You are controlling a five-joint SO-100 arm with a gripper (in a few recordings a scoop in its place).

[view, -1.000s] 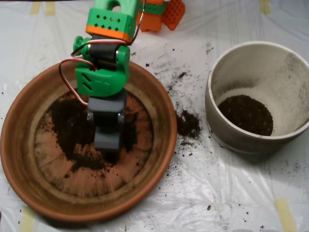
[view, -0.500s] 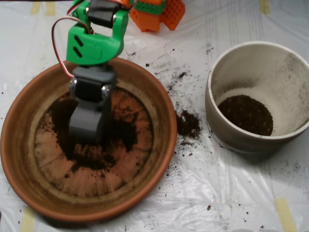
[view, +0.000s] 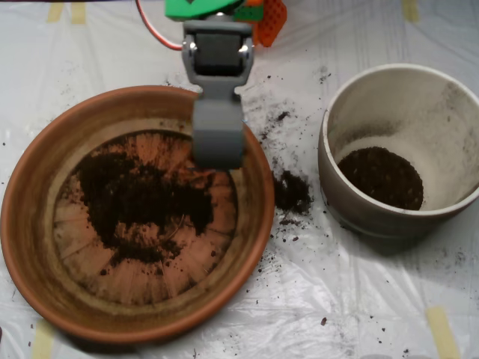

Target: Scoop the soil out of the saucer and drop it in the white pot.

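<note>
The bench (view: 374, 299) is the biggest thing. It has a white plastic sheet on it, most likely so dirt that falls is easy to clean up. Bits of pale tape hold the sheet at its edges.

Next is the saucer (view: 30, 224), a wide orange clay dish, left of the white pot. It is flat and open, so the claw can dip in from above. The soil (view: 135, 198) lies as a dark patch in the middle of the saucer, with bare ridges showing all round it, so I think much of it is gone already.

The white pot (view: 389, 97) stands just right of the saucer, near enough for a short trip. It has a dark heap of soil at its bottom. 1 small spilled clump (view: 290, 191) lies on the sheet between the saucer and the white pot.

The claw (view: 218, 138) hangs over the saucer's upper right rim, on the side nearer the white pot. Its 2 grey halves look pressed together, clenched, perhaps with soil inside, but I cannot see in.

I can read no words or labels anywhere.
</note>
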